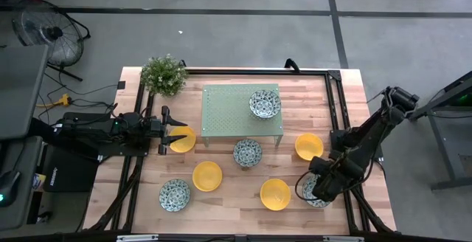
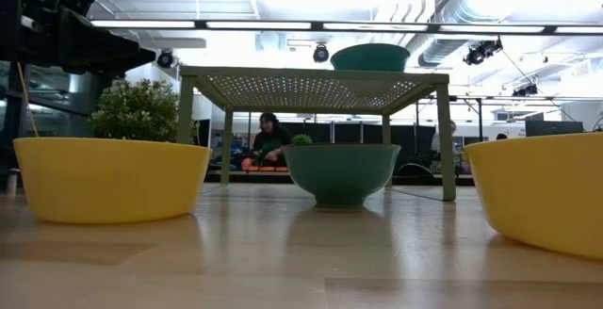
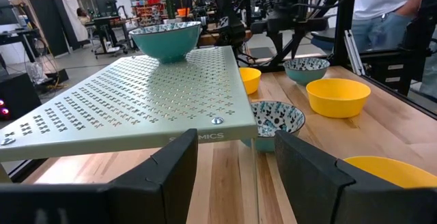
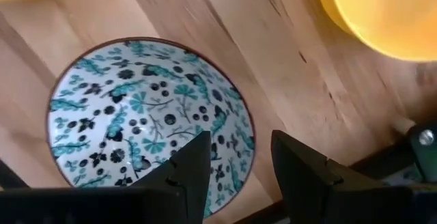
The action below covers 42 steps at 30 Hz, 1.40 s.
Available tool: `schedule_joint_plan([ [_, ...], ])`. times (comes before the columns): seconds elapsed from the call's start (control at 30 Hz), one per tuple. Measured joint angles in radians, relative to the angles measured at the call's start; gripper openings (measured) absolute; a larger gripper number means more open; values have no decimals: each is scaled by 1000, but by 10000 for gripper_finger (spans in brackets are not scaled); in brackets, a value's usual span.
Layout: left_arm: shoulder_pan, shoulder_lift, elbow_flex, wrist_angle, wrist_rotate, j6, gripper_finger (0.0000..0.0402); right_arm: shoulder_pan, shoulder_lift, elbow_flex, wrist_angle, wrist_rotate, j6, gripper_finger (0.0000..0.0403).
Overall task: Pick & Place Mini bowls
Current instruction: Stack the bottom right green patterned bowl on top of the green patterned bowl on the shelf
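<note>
Judging by the top-down view, this one's barely started: only one patterned bowl [image 1: 264,103] sits on top of the pale green perforated stand [image 1: 225,113], assuming the stand is the drop spot, which the task line doesn't actually say. Everything else is on the wooden table [image 1: 228,198]: a patterned bowl [image 1: 247,153] at the stand's front edge, another patterned one [image 1: 175,195] front left, and yellow bowls at [image 1: 207,176], [image 1: 275,194] and [image 1: 309,147]. The left gripper [image 1: 167,130] is raised at the table's left side, fingers spread wide, with a yellow bowl [image 1: 184,139] just beside its tips; it's gripping nothing. Its wrist camera looks across the stand top between the open fingers. The right gripper [image 4: 235,162] hovers straight over the last patterned bowl [image 4: 147,118] at the front right, fingers parted over the near rim and not holding it, so I'd guess that's the next pick. So seven left by my count. Only writing I can spot is embossed lettering on the stand's front edge, partly hidden behind the left fingers; looks like it ends in "MICS", can't read the rest.
</note>
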Motion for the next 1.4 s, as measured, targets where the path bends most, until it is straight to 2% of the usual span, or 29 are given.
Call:
schedule_joint_plan([
  [0.43,0,0,0,0,0,0,191,0,0,0,-61,-15,90,142],
  [0.83,0,0,0,0,0,0,191,0,-3,-169,187,-79,89,142],
  [1.0,0,0,0,0,0,0,191,0,-4,-185,211,-109,93,141],
  [1.4,0,0,0,0,0,0,191,0,-99,-185,211,-91,93,96],
])
